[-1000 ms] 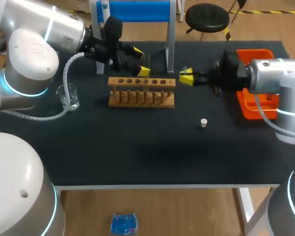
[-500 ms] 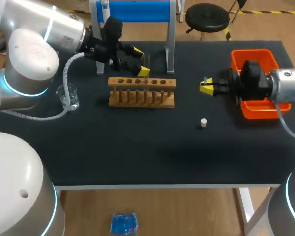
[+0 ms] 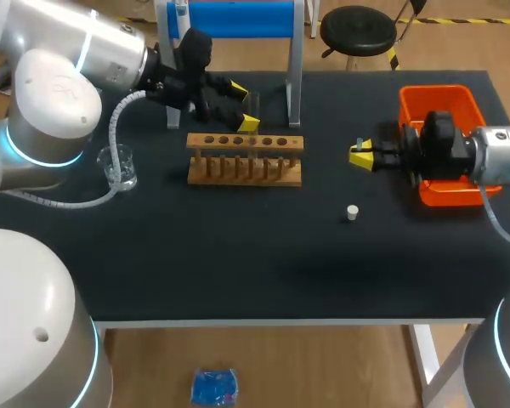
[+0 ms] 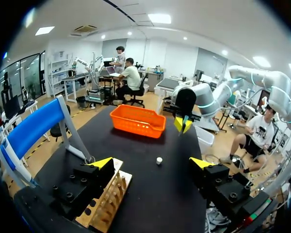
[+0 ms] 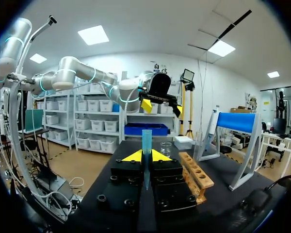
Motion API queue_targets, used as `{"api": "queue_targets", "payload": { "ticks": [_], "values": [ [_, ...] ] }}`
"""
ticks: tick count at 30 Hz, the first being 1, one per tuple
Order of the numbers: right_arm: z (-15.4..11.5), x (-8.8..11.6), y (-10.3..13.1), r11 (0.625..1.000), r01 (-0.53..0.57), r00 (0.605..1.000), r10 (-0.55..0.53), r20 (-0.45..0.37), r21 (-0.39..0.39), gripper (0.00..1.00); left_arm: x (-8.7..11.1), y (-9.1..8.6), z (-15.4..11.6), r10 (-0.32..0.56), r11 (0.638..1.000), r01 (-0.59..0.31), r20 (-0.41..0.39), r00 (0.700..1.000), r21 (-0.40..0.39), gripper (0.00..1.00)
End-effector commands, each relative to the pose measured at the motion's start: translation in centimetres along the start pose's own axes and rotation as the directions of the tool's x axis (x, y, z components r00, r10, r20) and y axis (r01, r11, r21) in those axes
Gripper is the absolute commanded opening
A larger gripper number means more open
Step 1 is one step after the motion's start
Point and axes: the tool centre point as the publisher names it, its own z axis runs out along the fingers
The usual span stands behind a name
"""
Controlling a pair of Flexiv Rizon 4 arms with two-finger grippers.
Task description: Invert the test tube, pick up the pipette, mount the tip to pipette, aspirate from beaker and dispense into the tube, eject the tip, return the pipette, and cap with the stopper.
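My right gripper (image 3: 362, 155) hovers just left of the orange bin (image 3: 442, 100), shut on a small blue pipette tip (image 5: 146, 145) that stands upright between its fingers, wide end up. Above the back of the wooden tube rack (image 3: 245, 158) my left gripper (image 3: 244, 106) is open and holds nothing. A faint clear tube (image 3: 255, 109) seems to stand in the rack by its fingers. The pipette (image 5: 211, 128) hangs on the blue stand (image 3: 238, 17) behind the rack. A glass beaker (image 3: 117, 166) sits at the left, and a white stopper (image 3: 352, 212) lies on the mat.
The black mat (image 3: 238, 263) covers the table. The stand's metal leg (image 3: 294, 85) rises just behind the rack's right end. From the left wrist, the rack (image 4: 109, 204) lies below the gripper (image 4: 153, 163), with the bin (image 4: 138, 121) and my right gripper (image 4: 183, 124) ahead.
My right gripper, still shut on the tip, has drawn back to the right from beside the rack to in front of the orange bin. The left arm has stayed put.
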Motion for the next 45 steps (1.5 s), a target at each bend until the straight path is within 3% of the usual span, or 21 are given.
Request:
{"api": "queue_targets", "payload": {
  "ticks": [1, 25, 29, 35, 41, 45],
  "values": [
    [0.0, 0.1, 0.0, 1.000, 0.001, 1.000, -0.001, 0.003, 0.000, 0.00, -0.1, 0.0, 0.0, 0.001, 1.000, -0.001, -0.003, 1.000, -0.001, 1.00],
    [0.0, 0.1, 0.0, 1.000, 0.001, 1.000, -0.001, 0.003, 0.000, 0.00, -0.1, 0.0, 0.0, 0.001, 1.000, -0.001, -0.003, 1.000, -0.001, 1.00],
    [0.0, 0.1, 0.0, 1.000, 0.001, 1.000, -0.001, 0.003, 0.000, 0.00, -2.2, 0.9, -2.5, -0.023, 1.000, 0.023, 0.069, 0.997, -0.004, 1.00],
    [0.0, 0.1, 0.0, 1.000, 0.001, 1.000, -0.001, 0.003, 0.000, 0.00, -6.2, 2.2, -8.9, -0.054, 0.998, 0.058, 0.200, 0.978, -0.012, 1.00],
    [0.0, 0.1, 0.0, 1.000, 0.001, 1.000, -0.001, 0.003, 0.000, 0.00, -10.4, 3.6, -14.3, -0.108, 0.993, 0.118, 0.283, 0.953, -0.020, 1.00],
    [0.0, 0.1, 0.0, 1.000, 0.001, 1.000, -0.001, 0.003, 0.000, 0.00, -12.5, 4.6, -16.6, -0.152, 0.985, 0.168, 0.319, 0.936, -0.024, 1.00]
  ]
}}
